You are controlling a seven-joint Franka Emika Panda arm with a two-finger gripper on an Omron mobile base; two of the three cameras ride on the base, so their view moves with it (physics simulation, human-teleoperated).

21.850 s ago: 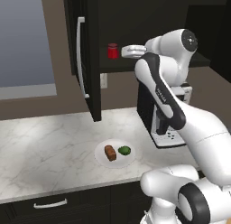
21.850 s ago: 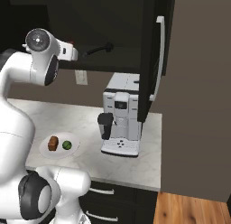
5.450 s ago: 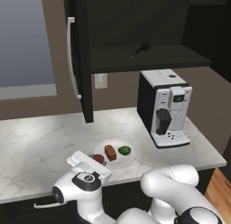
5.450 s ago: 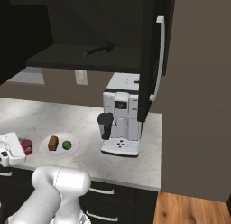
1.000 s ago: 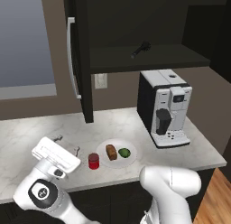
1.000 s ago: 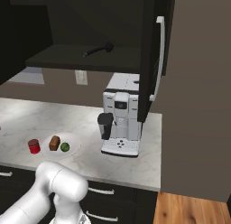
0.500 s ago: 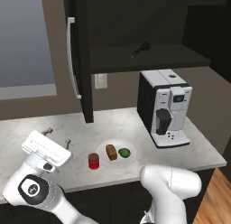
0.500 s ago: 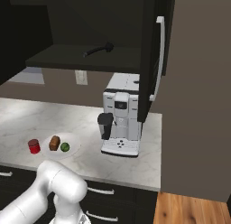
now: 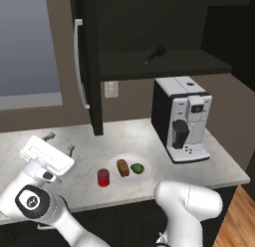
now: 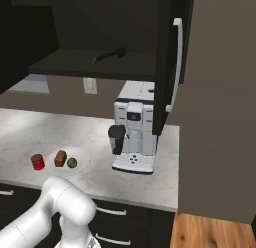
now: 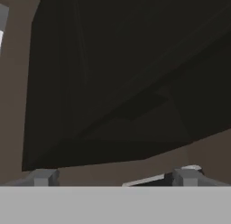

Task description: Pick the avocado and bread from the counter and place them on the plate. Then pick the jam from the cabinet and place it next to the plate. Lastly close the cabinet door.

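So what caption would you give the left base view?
Bread and avocado plated, jam beside plate, cabinet door open.

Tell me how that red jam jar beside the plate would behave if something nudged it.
The jam jar stands upright on the smooth marble-look counter, so a low nudge would probably slide it rather than tip it. It looks squat, so tipping seems unlikely. Knocked onto its side, the cylinder would likely roll, perhaps against the plate just beside it.

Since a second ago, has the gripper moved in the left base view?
Yes. The gripper has moved up and slightly left, away from the jam and plate, which sit where they were. Its fingers are spread, holding nothing.
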